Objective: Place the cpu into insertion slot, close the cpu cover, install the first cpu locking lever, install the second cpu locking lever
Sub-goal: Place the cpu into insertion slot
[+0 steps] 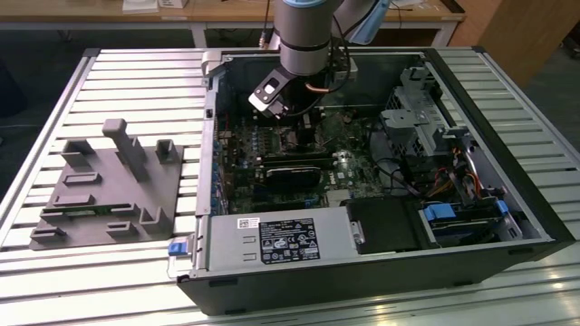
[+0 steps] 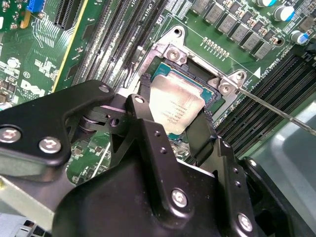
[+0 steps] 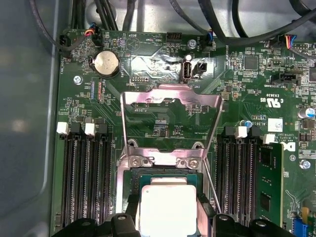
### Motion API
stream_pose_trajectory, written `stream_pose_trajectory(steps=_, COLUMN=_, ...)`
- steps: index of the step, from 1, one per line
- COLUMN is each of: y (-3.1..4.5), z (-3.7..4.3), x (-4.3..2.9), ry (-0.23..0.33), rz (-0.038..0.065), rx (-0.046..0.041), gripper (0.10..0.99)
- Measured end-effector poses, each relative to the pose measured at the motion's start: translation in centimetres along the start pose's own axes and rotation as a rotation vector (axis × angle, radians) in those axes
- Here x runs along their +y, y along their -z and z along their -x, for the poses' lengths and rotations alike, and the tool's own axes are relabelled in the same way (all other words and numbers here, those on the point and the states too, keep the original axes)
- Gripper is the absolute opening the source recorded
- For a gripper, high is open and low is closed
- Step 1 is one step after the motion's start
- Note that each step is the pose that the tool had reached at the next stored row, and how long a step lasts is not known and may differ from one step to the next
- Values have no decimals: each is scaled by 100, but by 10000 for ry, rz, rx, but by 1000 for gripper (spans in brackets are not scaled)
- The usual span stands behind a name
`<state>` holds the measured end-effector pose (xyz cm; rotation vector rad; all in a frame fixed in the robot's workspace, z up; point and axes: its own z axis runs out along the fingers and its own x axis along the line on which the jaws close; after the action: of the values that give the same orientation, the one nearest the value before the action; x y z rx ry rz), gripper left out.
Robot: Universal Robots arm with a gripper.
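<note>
In both wrist views the cpu [image 2: 173, 94] [image 3: 168, 197], a small square chip with a dull silver top, sits between my two black fingers [image 2: 143, 111]. My gripper [image 2: 174, 116] [image 3: 168, 213] is shut on it by two opposite edges. The chip is level over the insertion slot [image 2: 197, 73]; I cannot tell whether it rests in it. The cpu cover [image 3: 168, 94], a silver frame with a large window, is swung open away from the slot. A thin wire locking lever [image 2: 276, 111] stands free beside the socket. In the exterior view my gripper [image 1: 303, 125] hangs low inside the computer case.
Black memory slots [image 3: 86, 173] flank the socket, and one green memory module [image 3: 269, 182] is fitted. A coin battery [image 3: 106, 63] and cables lie beyond the cover. The case walls [image 1: 210, 136] box in the motherboard. A grey fixture [image 1: 109, 183] sits outside, on the exterior view's left.
</note>
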<state>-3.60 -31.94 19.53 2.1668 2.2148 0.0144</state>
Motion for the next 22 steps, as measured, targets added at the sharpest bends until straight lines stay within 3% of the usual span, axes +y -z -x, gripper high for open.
stream_pose_trajectory(steps=22, y=-33, z=-32, x=-1, ry=-234, rz=-6, rx=-8, gripper=537)
